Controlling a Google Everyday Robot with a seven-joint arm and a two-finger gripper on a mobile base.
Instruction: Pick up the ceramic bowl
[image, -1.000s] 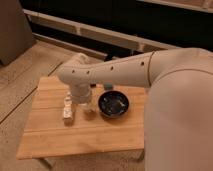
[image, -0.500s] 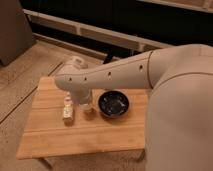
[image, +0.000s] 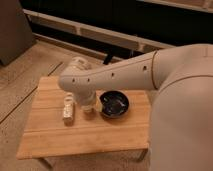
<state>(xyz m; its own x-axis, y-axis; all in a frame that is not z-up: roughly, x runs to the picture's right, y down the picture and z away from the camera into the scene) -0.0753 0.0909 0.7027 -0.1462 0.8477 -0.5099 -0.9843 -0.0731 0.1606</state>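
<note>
Tool well above the table near ceramic bowl, arm bent

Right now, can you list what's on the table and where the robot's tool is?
table: wooden, holding several things
bowl: black, shiny, round, right of the middle
cup: small, pale, just left of the bowl, partly hidden by the arm
white thing: small, left of the cup, unclear what it is
tool: well above the table, under the arm's bend, over the cup, near the bowl's left rim
bowl lifted: not yet, it sits on the table
</note>
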